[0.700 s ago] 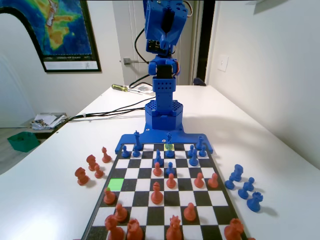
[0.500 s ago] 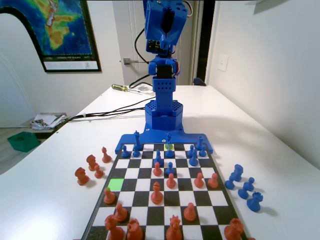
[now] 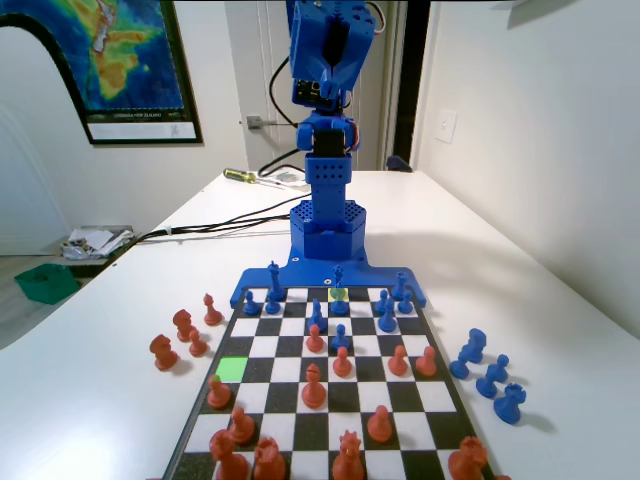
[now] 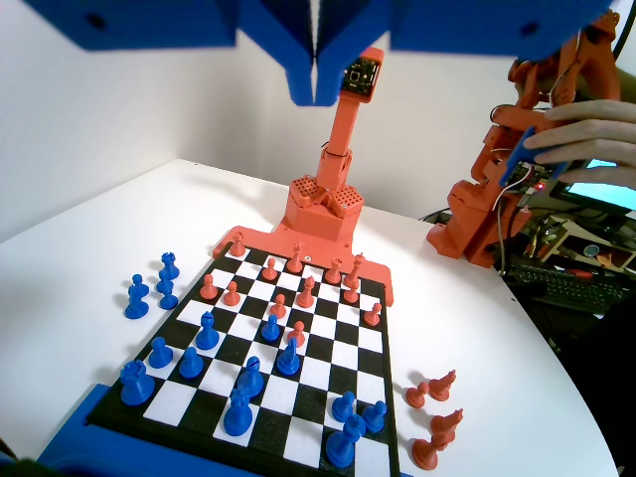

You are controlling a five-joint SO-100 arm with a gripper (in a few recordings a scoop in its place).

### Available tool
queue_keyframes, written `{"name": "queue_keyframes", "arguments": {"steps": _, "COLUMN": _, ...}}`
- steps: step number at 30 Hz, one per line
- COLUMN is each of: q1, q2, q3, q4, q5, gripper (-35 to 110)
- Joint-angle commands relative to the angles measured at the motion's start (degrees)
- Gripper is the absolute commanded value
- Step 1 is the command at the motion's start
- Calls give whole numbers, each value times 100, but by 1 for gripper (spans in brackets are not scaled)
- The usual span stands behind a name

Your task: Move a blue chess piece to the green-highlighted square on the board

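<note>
wall map (image 3: 105, 60) | green bin (image 3: 45, 283) | screwdriver (image 3: 240, 175) | keyboard (image 4: 576, 288)

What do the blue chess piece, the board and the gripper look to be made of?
The blue chess piece looks like moulded or printed plastic: uniform colour, soft sheen. The board appears a thin, stiff, printed sheet with a semi-gloss face reflecting light; the material under it is unclear. The gripper, jaws together, looks like matte blue printed plastic with flat faces.

Fixed view chops off the near edge of the board (image 3: 432, 345), so the front red pieces (image 3: 347, 462) lose their bases; the blue arm (image 3: 328, 60) is cropped up top.
</note>
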Motion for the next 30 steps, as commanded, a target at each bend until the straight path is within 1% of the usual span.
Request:
{"name": "queue_keyframes", "arguments": {"steps": 1, "q1": 62, "q2": 18, "q3": -70, "q4": -18, "q5": -35, "gripper": 1}}
{"name": "queue_keyframes", "arguments": {"steps": 9, "q1": -114, "q2": -53, "q3": -167, "q4": 18, "q5": -220, "gripper": 1}}
{"name": "queue_keyframes", "arguments": {"steps": 16, "q1": -352, "q2": -1107, "q3": -1028, "q4": 686, "q5": -369, "gripper": 1}}
{"name": "queue_keyframes", "arguments": {"steps": 22, "q1": -562, "q2": -2171, "q3": -1591, "q4": 1257, "q5": -870, "gripper": 1}}
{"name": "queue_keyframes", "arguments": {"steps": 27, "q1": -729, "q2": -3120, "q3": -1863, "q4": 1582, "q5": -1626, "gripper": 1}}
{"name": "queue_keyframes", "arguments": {"steps": 30, "q1": -747, "q2": -3577, "q3": -1881, "q4": 1591, "q5": -2083, "gripper": 1}}
